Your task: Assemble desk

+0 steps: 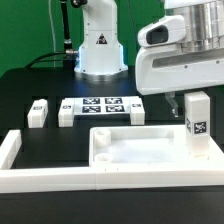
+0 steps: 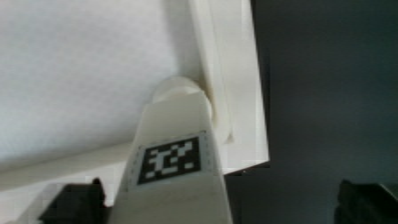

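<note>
Exterior, gripper: I am hovering my gripper (image 1: 190,98) over the upright leg (image 1: 197,118), near the worktop edge on the exterior view's right.
Exterior, desk: the tabletop (image 1: 150,150) is lying rim up by the worktop's front edge, and the leg is standing at its corner.
Exterior, spares: loose legs (image 1: 38,112) are lying beside the marker board (image 1: 100,104).
Wrist, jaws: they are standing apart with one finger (image 2: 365,200) clear of the leg, gripping nothing.
Wrist, next: I am judging that I should centre on the leg, close squarely and keep it upright while twisting.

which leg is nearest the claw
The upright leg at the tabletop's corner on the exterior view's right, under the claw; the other legs sit back beside the marker board.
</note>
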